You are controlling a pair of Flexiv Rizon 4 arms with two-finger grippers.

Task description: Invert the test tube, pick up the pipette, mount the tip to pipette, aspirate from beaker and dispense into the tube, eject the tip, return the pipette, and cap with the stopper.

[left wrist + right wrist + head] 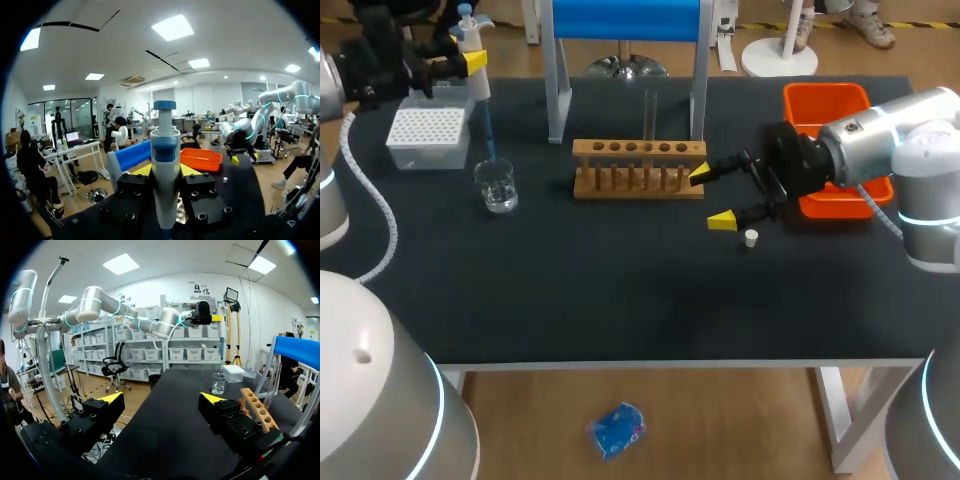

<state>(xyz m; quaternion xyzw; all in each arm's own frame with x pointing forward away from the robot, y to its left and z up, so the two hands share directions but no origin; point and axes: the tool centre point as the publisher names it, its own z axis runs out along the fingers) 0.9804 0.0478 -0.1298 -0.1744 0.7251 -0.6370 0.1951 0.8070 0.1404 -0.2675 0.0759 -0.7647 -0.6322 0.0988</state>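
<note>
Blue-and-white pipette [165, 165], clamped in left gripper [472, 63], tip [489, 135] apparently mounted, poised over glass beaker [497, 186], aspiration judged next; test tube [649, 115] upright in wooden rack [638, 168]; stopper [751, 237] on table [620, 290] beside right gripper [710, 198], fingers apart, empty; dispensing, ejection, return, capping outstanding.

You have the rack [638, 168] mid-tabletop [620, 300], toward the far edge, with the test tube [649, 115] standing at its far side. The beaker [497, 186] sits to its left, under the pipette [478, 75]. The tip box [426, 136] lies behind the beaker, near the far left corner. Right of the rack you find the stopper [751, 238], then the bin [825, 100] toward the far right corner.
</note>
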